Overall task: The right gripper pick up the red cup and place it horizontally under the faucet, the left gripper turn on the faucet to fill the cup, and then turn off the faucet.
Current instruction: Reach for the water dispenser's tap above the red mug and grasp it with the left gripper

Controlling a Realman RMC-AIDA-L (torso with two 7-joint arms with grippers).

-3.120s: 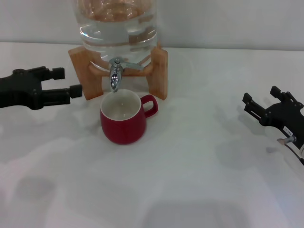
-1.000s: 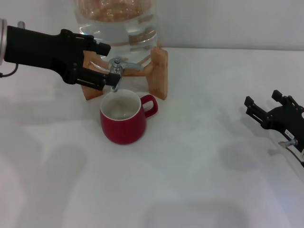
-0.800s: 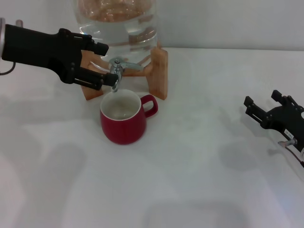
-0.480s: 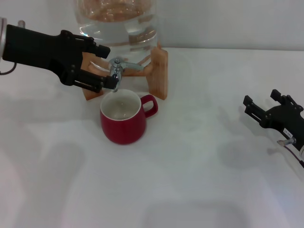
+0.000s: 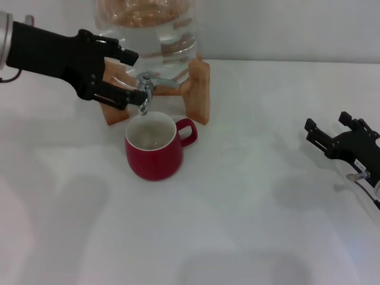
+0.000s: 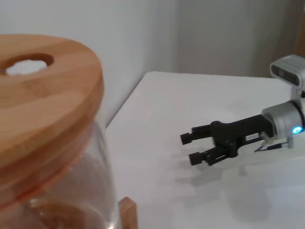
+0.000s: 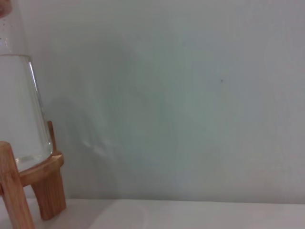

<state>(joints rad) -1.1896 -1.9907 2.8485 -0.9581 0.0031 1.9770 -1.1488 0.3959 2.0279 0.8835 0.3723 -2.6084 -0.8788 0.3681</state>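
One red cup (image 5: 154, 148): glossy, rounded dark-red ceramic, white inside, one loop handle pointing right. It stands upright on the white table (image 5: 237, 225), directly below the spout, apart from both grippers.

One faucet (image 5: 144, 89): small shiny chrome tap, downward spout, thin lever handle lying out to the right. It is fitted low on one clear water jug (image 5: 148, 35), smooth and transparent. The jug sits in one wooden stand (image 5: 199, 89) of light, blocky uprights at the far middle of the table. The left wrist view shows the jug's round wooden lid (image 6: 43, 105), with visible grain and one hole cut in it.

Left gripper (image 5: 132, 80): black pronged claw on a long black forearm, silver cuff at the far left edge of the head view. The arm reaches in from the left, roughly level, to the left side of the faucet. Fingers spread: one prong high against the jug's glass, the other low with its tip right at the tap body. Whether it actually touches the chrome cannot be told. Nothing is grasped.

Right gripper (image 5: 329, 133): black pronged claw, parked low at the right of the table, about midway back, well apart from cup and jug. Prongs parted, empty. The left wrist view shows it (image 6: 190, 148) with a grey block and a small blue light behind it.
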